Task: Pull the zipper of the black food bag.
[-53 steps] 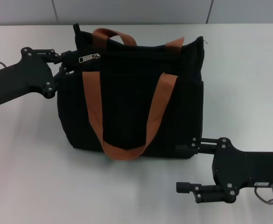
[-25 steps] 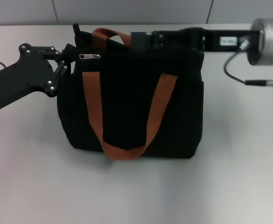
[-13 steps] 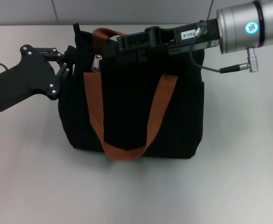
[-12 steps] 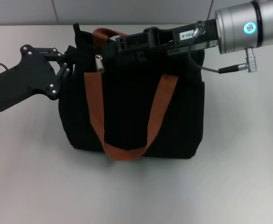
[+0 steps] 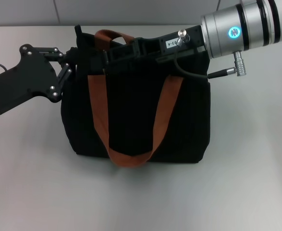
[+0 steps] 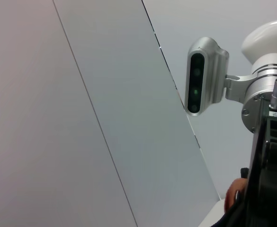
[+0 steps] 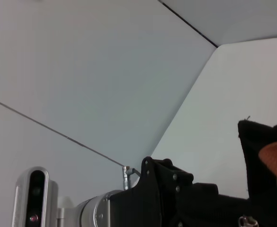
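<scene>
Since a moment ago, the right arm has slid farther along the bag's top toward the robot's left, and the silver pull tab that then showed near the front strap's left side is now hidden behind the arm's black fingers.

On the white table (image 5: 30, 183) stands the black food bag (image 5: 136, 120), upright, its long axis running left to right and its zip line along the top edge in the same direction. Of its two orange-brown straps (image 5: 100, 110), one hangs down the front in a loop and the other stands up above the top.

From the right, the right gripper (image 5: 113, 54) lies flat along the zip line, fingers pointing left; whether they pinch the zipper cannot be told. Beside the bag's upper left corner, the left gripper (image 5: 69, 61) is closed and pinches the fabric. The right wrist view shows a small metal tab (image 7: 246, 221) by the bag's edge.
</scene>
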Robot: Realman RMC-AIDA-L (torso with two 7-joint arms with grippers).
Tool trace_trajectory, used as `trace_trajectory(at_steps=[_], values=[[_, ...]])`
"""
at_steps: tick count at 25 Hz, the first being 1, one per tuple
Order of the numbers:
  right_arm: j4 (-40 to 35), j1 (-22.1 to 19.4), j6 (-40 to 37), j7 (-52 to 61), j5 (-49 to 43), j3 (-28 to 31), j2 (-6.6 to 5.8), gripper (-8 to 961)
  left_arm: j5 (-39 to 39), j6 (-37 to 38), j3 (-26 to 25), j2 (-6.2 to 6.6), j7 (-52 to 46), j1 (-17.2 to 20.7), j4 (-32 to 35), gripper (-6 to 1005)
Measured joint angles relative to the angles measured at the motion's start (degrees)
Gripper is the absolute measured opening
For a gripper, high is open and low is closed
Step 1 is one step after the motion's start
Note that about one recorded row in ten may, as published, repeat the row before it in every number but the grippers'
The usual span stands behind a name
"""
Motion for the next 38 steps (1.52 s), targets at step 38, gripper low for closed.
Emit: trace_trajectory(at_steps=[38], values=[[-8.2, -0.4, 3.5, -2.7, -1.5, -6.6, 0.80, 381, 0.0, -0.2, 0.1, 0.63, -5.8, -2.0, 0.0, 25]])
